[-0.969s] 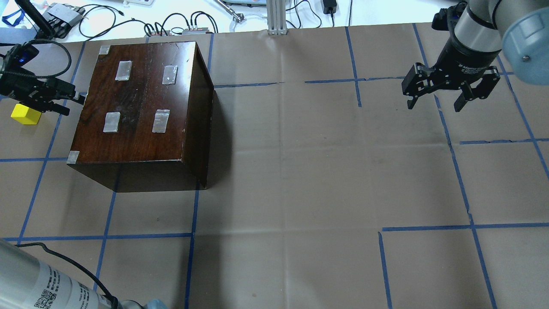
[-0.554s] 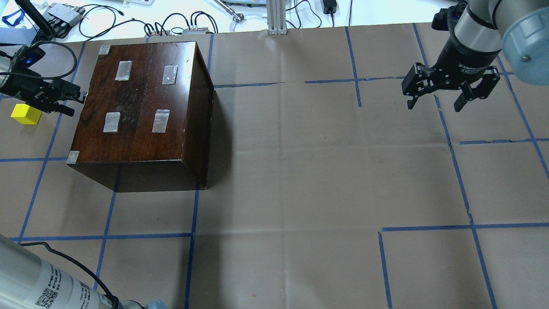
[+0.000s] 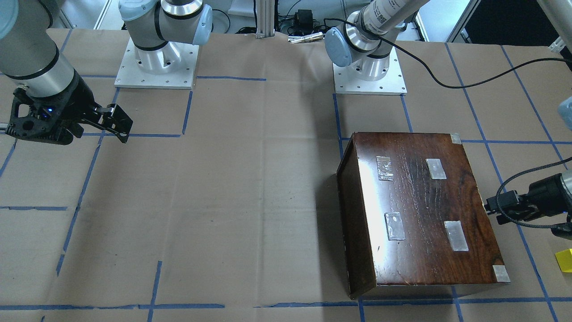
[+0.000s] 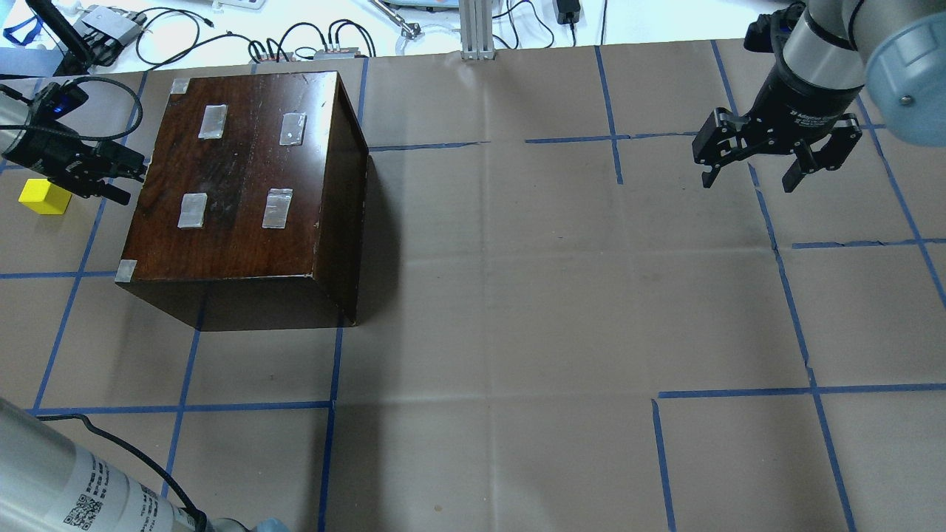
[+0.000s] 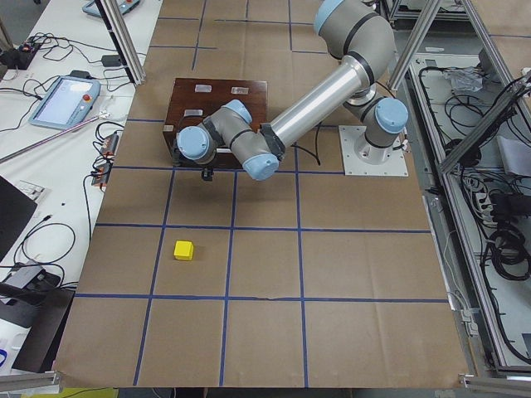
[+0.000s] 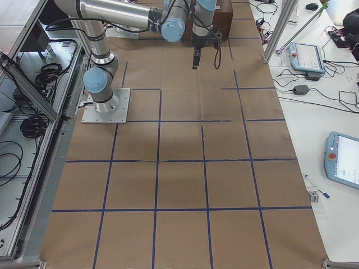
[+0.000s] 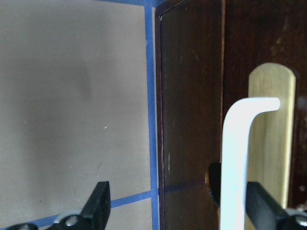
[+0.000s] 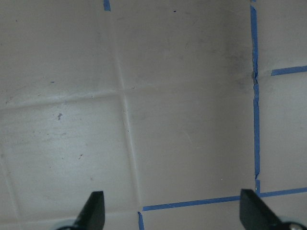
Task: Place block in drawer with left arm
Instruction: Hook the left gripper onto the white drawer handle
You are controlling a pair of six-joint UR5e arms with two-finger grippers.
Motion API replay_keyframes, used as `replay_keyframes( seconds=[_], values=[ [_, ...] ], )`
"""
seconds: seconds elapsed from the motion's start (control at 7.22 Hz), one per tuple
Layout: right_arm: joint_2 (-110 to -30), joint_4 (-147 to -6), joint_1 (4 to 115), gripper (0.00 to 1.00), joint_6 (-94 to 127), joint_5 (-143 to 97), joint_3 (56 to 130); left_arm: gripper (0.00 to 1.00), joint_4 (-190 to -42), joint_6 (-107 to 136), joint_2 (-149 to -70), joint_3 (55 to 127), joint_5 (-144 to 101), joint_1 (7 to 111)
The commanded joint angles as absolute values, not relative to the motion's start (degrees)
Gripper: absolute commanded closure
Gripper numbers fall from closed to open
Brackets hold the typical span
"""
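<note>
On the brown-papered table we see the plain yellow block lying apart from the dark cabinet, cut off in the front view. The left hand gapes empty beside the cabinet; the right hand, also empty, far from it.

Finishes we note
Cabinet glossy dark wood, scuffed; matt creased brown paper on the table around it; block beside it smooth yellow.
</note>
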State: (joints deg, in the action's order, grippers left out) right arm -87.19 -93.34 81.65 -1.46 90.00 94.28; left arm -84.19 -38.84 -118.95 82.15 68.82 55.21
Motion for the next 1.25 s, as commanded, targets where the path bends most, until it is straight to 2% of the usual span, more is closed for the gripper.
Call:
replay_keyframes(
  seconds=[0.0,1.11],
  values=[
    [-87.2,-93.3,81.7,0.0,-1.5,90.0,94.3,0.02,-84.1,-38.5,-119.0,81.9,70.8,55.3],
    [-87.2,-93.3,81.7,0.0,-1.5,90.0,94.3,0.03,-81.1,-38.5,-121.8,77.2,82.1,54.7]
  ],
)
